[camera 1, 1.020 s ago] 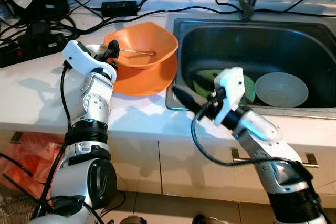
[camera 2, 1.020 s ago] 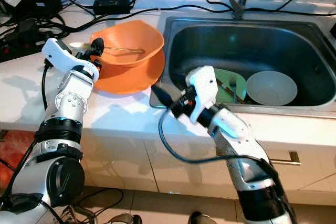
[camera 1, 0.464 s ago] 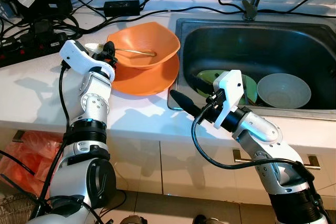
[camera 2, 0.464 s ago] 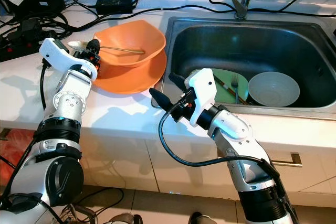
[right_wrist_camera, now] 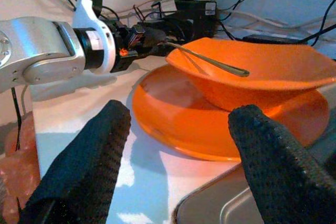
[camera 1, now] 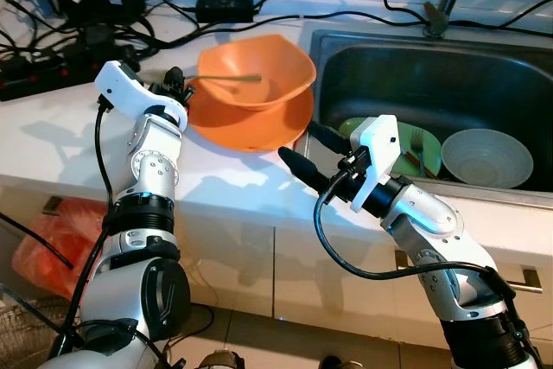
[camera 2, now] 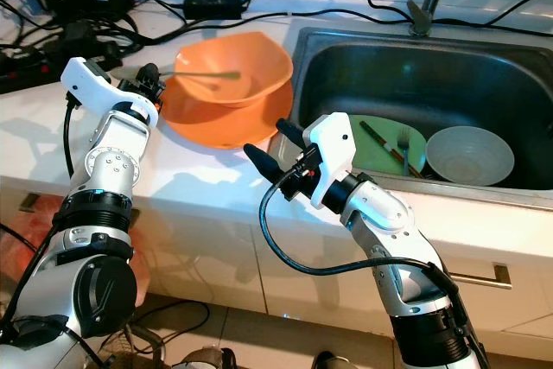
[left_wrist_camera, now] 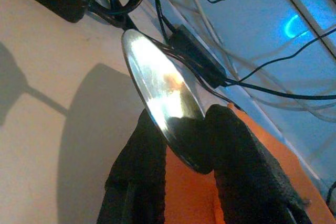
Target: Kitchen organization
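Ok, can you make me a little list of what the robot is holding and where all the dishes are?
left gripper: shut on the spoon, whose handle reaches over the orange bowl
right gripper: open, holding nothing, above the counter edge by the sink
orange bowl: sits on the orange plate on the counter
in the sink: green plate with a fork and chopsticks, and a pale bowl
behind: black cables and power bricks

Silver jointed arms, white wrist housings, black looping cables, black textured claw fingers (right_wrist_camera: 84,161)
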`<state>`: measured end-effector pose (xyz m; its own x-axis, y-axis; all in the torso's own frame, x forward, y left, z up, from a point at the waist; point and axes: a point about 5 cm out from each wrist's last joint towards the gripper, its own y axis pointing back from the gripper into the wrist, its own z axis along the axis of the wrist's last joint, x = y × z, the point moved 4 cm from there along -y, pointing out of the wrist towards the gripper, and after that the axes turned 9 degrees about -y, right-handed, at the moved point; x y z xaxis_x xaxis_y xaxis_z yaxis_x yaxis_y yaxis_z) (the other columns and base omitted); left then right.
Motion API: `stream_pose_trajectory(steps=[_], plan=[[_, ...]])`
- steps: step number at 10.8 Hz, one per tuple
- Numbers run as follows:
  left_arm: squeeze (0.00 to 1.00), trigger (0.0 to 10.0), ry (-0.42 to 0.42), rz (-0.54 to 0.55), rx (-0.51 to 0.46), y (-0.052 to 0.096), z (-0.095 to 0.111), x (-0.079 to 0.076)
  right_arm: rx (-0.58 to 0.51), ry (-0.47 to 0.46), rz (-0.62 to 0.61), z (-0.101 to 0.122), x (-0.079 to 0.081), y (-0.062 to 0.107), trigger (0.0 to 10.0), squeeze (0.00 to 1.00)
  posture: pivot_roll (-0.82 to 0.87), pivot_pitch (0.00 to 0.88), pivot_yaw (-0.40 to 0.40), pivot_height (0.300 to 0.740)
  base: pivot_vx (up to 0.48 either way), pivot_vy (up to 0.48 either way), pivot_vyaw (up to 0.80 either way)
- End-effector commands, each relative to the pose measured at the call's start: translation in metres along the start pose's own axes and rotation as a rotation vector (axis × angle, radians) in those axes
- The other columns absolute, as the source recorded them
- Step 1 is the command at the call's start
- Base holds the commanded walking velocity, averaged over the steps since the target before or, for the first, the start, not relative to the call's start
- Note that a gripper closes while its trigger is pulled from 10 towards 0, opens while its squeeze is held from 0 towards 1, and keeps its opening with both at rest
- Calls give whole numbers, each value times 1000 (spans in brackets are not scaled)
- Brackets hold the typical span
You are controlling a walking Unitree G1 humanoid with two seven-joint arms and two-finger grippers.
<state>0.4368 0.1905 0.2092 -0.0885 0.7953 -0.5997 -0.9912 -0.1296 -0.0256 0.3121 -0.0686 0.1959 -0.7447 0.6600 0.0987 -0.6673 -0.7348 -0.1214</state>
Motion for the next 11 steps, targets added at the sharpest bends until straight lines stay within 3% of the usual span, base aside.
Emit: stream_pose_trajectory(steps=[1, 8, 11], plan=[[0, 0, 1, 0, -10, 0, 4, 0, -8, 12, 2, 2, 1, -2, 10000, 0, 10, 109, 42, 740, 0, 0, 0], [0, 0, 33, -33, -20, -1, 9, -8, -22, 11, -28, 3, -3, -3, 10000, 0, 15, 107, 47, 740, 0, 0, 0], [0, 0, 88, -162, -145, 2, 36, -33, -40, 10, -66, 5, -9, -4, 10000, 0, 21, 102, 46, 740, 0, 0, 0]])
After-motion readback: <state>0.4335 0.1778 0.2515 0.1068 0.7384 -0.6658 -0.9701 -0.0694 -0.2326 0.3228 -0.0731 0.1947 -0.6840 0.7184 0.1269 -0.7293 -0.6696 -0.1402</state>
